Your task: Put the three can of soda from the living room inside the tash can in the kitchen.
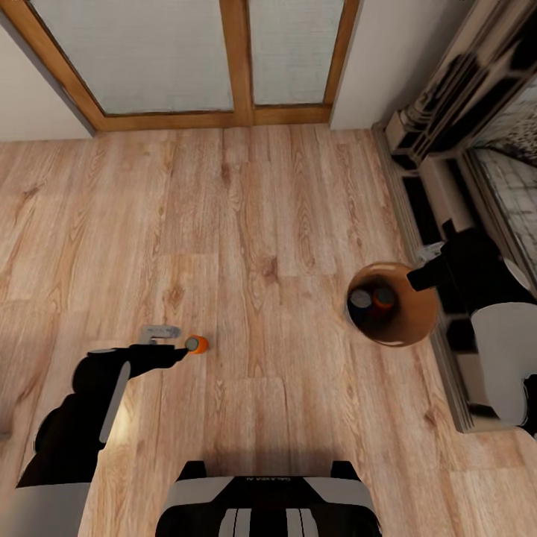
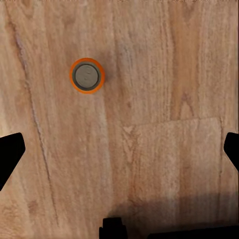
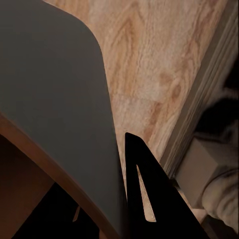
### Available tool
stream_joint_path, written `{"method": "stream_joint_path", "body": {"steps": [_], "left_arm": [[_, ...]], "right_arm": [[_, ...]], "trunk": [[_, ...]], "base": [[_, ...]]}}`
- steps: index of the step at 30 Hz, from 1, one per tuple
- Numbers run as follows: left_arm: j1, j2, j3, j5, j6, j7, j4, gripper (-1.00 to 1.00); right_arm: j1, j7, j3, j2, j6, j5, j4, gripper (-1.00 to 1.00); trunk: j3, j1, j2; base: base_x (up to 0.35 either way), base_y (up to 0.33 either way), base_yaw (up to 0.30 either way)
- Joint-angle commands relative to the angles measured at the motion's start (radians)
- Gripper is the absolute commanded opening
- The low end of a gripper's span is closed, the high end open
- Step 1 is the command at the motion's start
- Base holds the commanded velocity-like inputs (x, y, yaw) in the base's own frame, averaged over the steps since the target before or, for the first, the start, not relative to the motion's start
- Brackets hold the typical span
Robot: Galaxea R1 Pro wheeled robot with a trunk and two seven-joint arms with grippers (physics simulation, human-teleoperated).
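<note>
One orange can of soda point(image 1: 197, 344) point(image 2: 87, 75) stands upright on the light wood floor, its grey top facing up. My left gripper point(image 1: 179, 346) point(image 2: 119, 149) hovers just beside and above it, open, with its fingers wide apart and the can off to one side of the gap. The round glossy brown tash can point(image 1: 391, 302) point(image 3: 55, 99) sits on the floor at the right. Inside it lie two more cans, one showing its grey top point(image 1: 361, 299) and one orange point(image 1: 384, 297). My right gripper point(image 1: 422, 277) point(image 3: 107, 209) is shut on the bin's rim, one finger point(image 3: 144, 199) outside the wall.
Wood-framed glass doors point(image 1: 239, 60) run along the far wall. A dark fireplace surround point(image 1: 447, 142) and its raised edge point(image 1: 418, 224) line the right side, close behind the bin. My base point(image 1: 268, 507) shows at the bottom.
</note>
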State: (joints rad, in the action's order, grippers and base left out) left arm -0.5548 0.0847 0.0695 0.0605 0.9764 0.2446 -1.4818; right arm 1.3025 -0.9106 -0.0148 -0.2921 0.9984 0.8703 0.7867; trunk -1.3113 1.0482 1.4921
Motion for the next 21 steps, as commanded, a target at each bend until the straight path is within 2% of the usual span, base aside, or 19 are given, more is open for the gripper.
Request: {"method": "stream_joint_path", "body": {"steps": [1, 3, 8, 9, 15, 21], "left_arm": [[0.002, -0.004, 0.000, 0.002, -0.006, 0.006, 0.001, 1.00], [0.005, -0.015, -0.002, 0.006, -0.017, 0.017, 0.004, 1.00], [0.007, -0.019, -0.002, 0.009, -0.024, 0.029, 0.007, 1.00], [0.007, -0.020, -0.001, 0.007, -0.024, 0.030, 0.007, 1.00], [0.007, -0.020, -0.001, 0.006, -0.025, 0.030, 0.008, 1.00], [0.007, -0.021, 0.001, 0.006, -0.027, 0.029, 0.005, 1.00]], "right_arm": [[-0.006, 0.006, 0.006, -0.006, 0.006, -0.007, 0.005, -1.00], [-0.018, 0.022, 0.018, -0.017, 0.008, 0.005, 0.016, -1.00], [-0.049, 0.053, 0.049, -0.046, 0.014, 0.038, 0.021, -1.00], [-0.086, 0.053, 0.101, -0.073, 0.049, -0.195, 0.021, -1.00], [-0.090, 0.055, 0.103, -0.076, 0.049, -0.191, 0.022, -1.00], [-0.090, 0.055, 0.105, -0.075, 0.049, -0.189, 0.022, -1.00]], "trunk": [[0.000, 0.000, 0.000], [0.000, 0.000, 0.000], [0.000, 0.000, 0.000], [0.000, 0.000, 0.000], [0.000, 0.000, 0.000], [0.000, 0.000, 0.000]], "base": [[0.128, 0.078, 0.000], [0.210, 0.127, 0.000], [0.246, 0.150, 0.000], [0.262, 0.159, 0.000], [0.264, 0.164, 0.000], [0.076, 0.040, 0.000]]}}
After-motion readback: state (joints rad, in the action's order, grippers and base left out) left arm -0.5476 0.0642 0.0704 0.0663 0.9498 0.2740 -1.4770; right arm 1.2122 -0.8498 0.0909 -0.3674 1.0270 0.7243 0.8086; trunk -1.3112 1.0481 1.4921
